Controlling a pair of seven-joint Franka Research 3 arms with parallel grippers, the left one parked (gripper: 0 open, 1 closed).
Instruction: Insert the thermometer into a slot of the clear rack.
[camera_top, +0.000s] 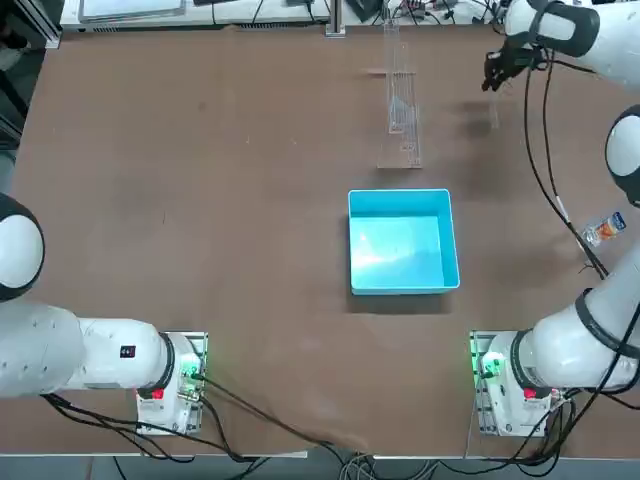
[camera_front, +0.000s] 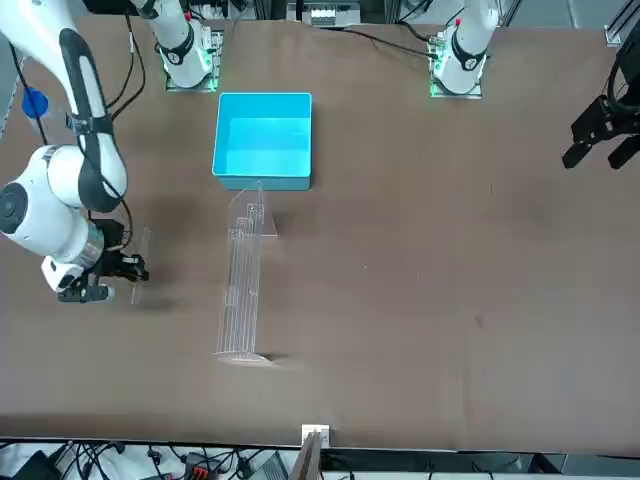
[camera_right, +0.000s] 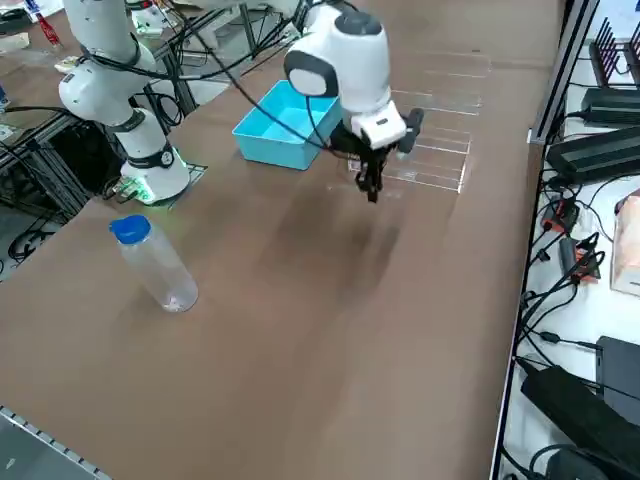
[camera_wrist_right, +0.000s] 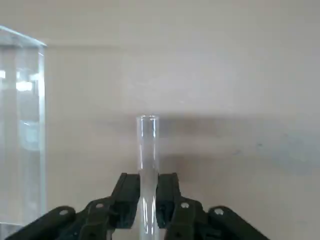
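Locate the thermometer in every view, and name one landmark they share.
Top: thermometer upper right, below the right pincer.
Front: far left, at the pincer.
Right side: too faint to pick out; pincer at upper centre.
Right wrist: centre, clamped between the fingers.
Landmark: the rack, beside it.

Place: you are looking at a robotics lab | Evidence: arm bases bolted onto brown counter (camera_top: 200, 200) | cables (camera_right: 560, 300) trailing along its edges

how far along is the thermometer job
Done: the right gripper is shut on the thermometer, held off the table. In hand: it is beside the clear rack, not over it. Left: bring it above a slot and lower it in.
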